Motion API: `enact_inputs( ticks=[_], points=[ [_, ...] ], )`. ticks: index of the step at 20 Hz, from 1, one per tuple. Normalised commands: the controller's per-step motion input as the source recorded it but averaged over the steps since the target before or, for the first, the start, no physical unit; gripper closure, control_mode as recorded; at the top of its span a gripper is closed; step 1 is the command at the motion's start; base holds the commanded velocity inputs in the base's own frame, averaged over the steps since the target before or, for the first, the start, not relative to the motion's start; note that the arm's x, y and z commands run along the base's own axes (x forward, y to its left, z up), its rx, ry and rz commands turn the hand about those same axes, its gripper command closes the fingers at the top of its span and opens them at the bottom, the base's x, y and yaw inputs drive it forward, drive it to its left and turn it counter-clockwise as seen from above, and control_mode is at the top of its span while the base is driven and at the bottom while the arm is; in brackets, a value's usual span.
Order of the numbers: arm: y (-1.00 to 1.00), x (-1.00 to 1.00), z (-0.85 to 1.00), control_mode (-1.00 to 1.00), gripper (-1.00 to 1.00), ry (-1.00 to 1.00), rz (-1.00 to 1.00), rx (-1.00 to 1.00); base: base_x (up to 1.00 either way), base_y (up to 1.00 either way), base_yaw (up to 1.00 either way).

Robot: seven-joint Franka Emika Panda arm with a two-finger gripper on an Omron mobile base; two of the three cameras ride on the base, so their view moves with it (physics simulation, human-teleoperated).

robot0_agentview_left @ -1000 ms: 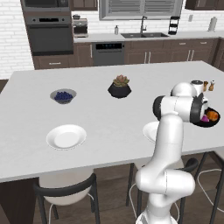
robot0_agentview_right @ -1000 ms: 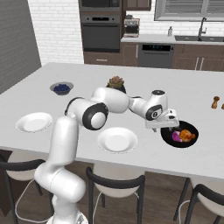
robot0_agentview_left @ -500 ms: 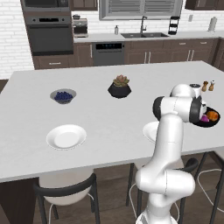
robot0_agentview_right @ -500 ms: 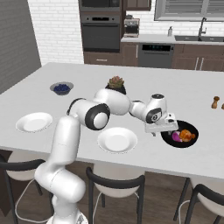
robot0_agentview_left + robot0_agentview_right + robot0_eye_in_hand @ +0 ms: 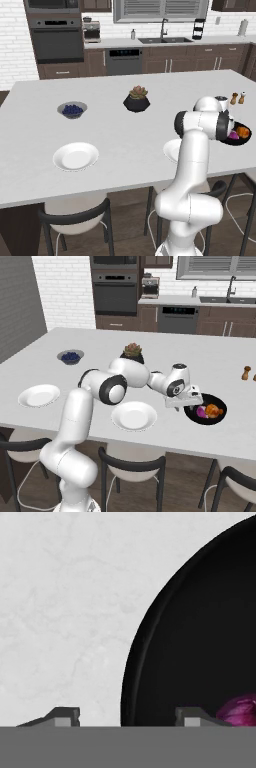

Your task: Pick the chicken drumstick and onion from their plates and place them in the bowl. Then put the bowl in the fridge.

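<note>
The black bowl sits near the counter's right front edge and holds the purple-red onion and the orange-brown drumstick. My gripper is low at the bowl's left rim, open. In the hand view the gripper straddles the rim of the bowl: one fingertip is outside over the counter, the other fingertip is inside beside the onion. Both white plates lie bare. A tall grey panel stands at far left; I cannot tell whether it is the fridge.
A grey berry bowl and a black plant pot stand farther back on the counter. Two shakers stand behind the black bowl. Stools line the counter's front edge. Oven, dishwasher and sink run along the back wall.
The hand has sunk a little and shifted slightly left at the bowl's left rim. Bowl, onion and drumstick have stayed in place.
</note>
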Motion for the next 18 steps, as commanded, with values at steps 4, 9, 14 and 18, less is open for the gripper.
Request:
enact_inputs(
  ticks=[4,9,14,18],
  points=[
    [0.0,0.0,0.0,-1.0,1.0,0.0,0.0,0.0,0.0,0.0,0.0],
    [0.0,0.0,0.0,-1.0,1.0,0.0,0.0,0.0,0.0,0.0,0.0],
    [0.0,-0.07,0.33,-1.0,1.0,0.0,0.0,0.0,0.0,0.0,0.0],
    [0.0,-0.3,0.65,-1.0,1.0,0.02,0.06,0.0,0.0,0.0,0.0]
  ],
)
